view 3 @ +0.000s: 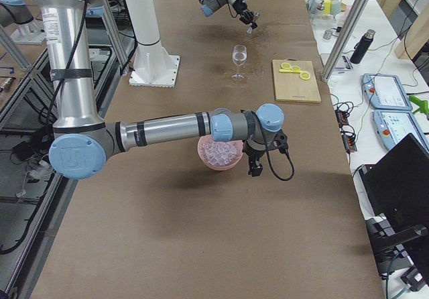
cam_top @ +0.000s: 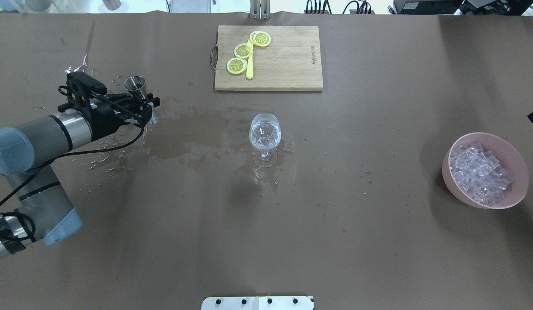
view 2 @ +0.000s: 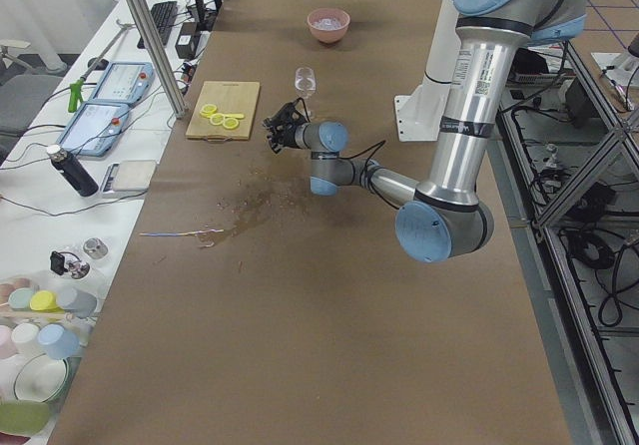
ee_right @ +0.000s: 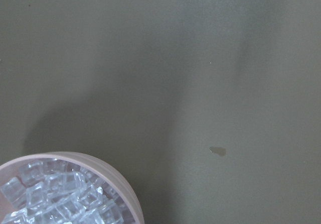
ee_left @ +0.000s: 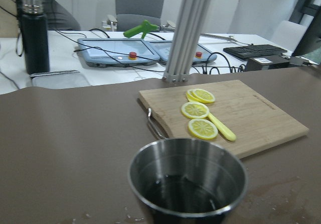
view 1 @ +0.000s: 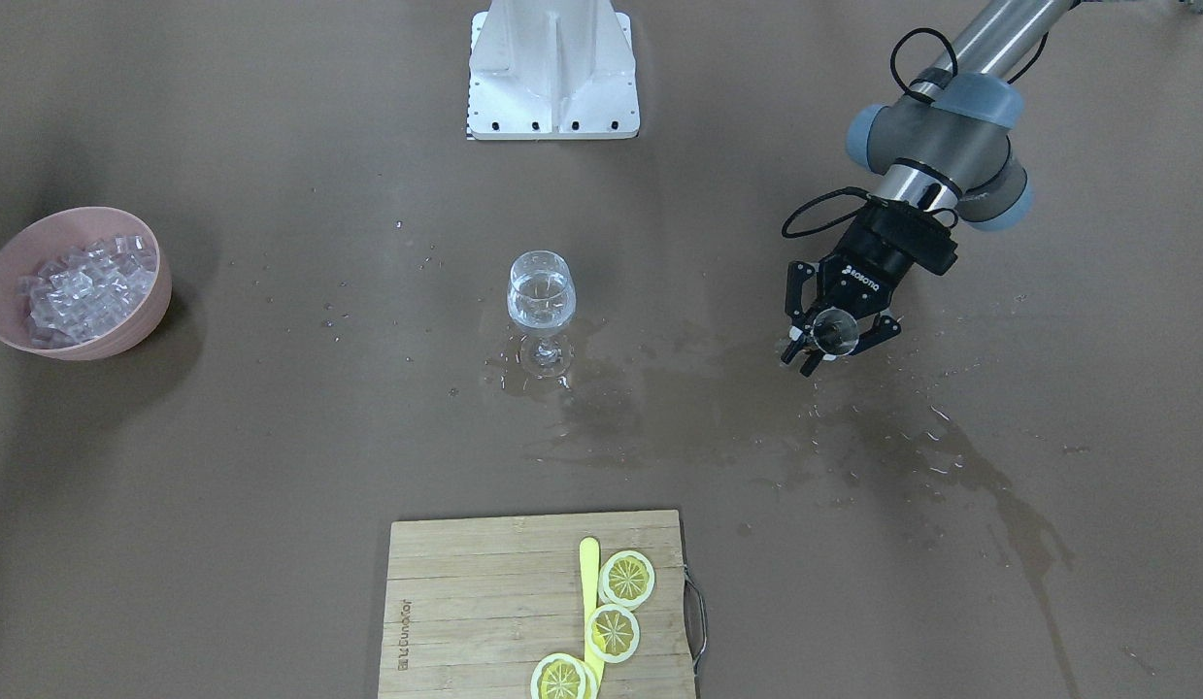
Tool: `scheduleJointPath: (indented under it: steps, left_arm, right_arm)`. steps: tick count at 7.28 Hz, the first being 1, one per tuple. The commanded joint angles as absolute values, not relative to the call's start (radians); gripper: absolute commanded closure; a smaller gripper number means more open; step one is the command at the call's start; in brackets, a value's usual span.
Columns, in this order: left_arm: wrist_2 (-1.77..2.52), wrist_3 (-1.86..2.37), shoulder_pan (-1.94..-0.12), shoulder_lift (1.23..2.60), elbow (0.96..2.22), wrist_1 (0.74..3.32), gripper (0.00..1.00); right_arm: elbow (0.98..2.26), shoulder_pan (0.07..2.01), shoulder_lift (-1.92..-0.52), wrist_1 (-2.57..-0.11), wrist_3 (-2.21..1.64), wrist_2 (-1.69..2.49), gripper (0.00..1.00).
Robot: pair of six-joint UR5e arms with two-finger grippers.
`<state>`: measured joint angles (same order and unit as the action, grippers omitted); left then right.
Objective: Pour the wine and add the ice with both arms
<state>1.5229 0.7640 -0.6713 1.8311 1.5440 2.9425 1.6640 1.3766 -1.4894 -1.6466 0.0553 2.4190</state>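
Observation:
A stemmed wine glass (view 1: 540,291) (cam_top: 265,133) stands mid-table, its bowl partly filled with clear wine. My left gripper (view 1: 839,338) (cam_top: 148,111) hovers well off to the glass's side, shut on a steel jigger (view 1: 836,330) (cam_top: 135,84) held upright. The left wrist view looks into the jigger's cup (ee_left: 188,181), which is wet and nearly empty. Ice (view 1: 86,286) (cam_top: 479,172) fills a pink bowl (view 1: 145,325) (cam_top: 448,165) at the other end. My right gripper (view 3: 257,163) hangs beside that bowl's rim; I cannot tell whether it is open or shut.
Spilled liquid (view 1: 756,417) (cam_top: 184,137) wets the brown table between the glass and the left gripper. A wooden cutting board (view 1: 465,602) (cam_top: 288,60) with lemon slices (cam_top: 244,51) and a yellow stick lies at the far side. The white stand's base (view 1: 552,68) sits near the robot.

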Motion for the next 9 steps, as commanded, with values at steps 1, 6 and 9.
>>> scheduleJointPath:
  steps: [1,6,9]
  left_arm:
    - [1.564,0.753,-0.686,1.873,1.549,2.912,1.0]
    - [1.58,0.67,-0.7,1.894,1.586,2.87,1.0]
    - [1.308,0.541,-0.561,1.931,1.611,2.867,1.0]
  right_arm:
    - [1.663,1.378,-1.497,-1.647,0.042,2.419,0.0]
    - [1.664,1.379,-1.5,-1.647,0.035,2.421,0.0]
    - [1.664,1.379,-1.497,-1.647,0.002,2.43,0.0]
